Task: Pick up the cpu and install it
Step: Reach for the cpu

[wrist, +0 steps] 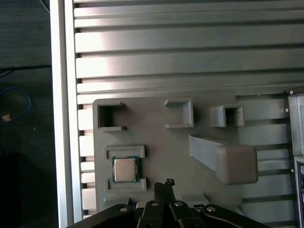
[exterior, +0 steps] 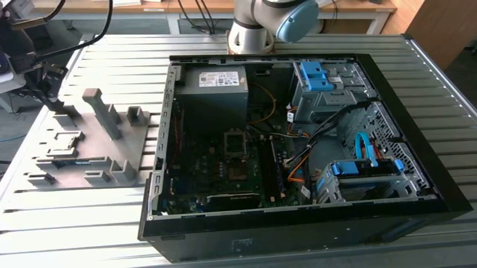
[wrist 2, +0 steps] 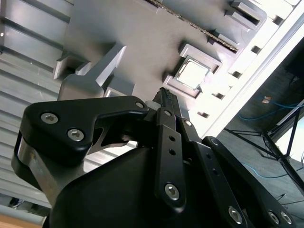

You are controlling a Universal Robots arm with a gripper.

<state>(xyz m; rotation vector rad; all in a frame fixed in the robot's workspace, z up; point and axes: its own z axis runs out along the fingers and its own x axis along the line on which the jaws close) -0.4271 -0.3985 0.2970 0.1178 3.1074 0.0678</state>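
My end effector [wrist: 168,183] has its fingers drawn together with nothing between them; in both wrist views the two dark finger bars run side by side and meet at one narrow tip [wrist 2: 165,93]. It hangs above the grey fixture plate [wrist: 156,137] without touching anything on it.

The cpu [wrist: 126,169] is the nearest part to that tip. It lies flat in its own holder on the plate, silver top up, with a thin green edge showing around the metal. Low raised brackets of the holder sit on two opposite sides of it. In the second wrist view the cpu [wrist 2: 192,73] lies just past my fingertip, clearly apart from it.

On the other side of my tip, a tall grey wedge-shaped block [wrist: 223,159] rises from the same plate. Farther off stand three small open-sided brackets [wrist: 180,114] in a row. The cpu's holder is close to the plate's edge, and that edge is near the rail of the slatted metal desk [wrist: 190,47]. Beyond the rail is dark floor with a loop of blue cable [wrist: 19,102].

In the exterior view the fixture plate [exterior: 138,145] lies on the desk [exterior: 97,223] just beside an open black computer case [exterior: 298,234]. Inside the case, the dark metal-framed socket [exterior: 234,142] sits on the motherboard, below the grey power-supply box [exterior: 216,89]. My arm's base [exterior: 261,22] stands at the far side of the desk.
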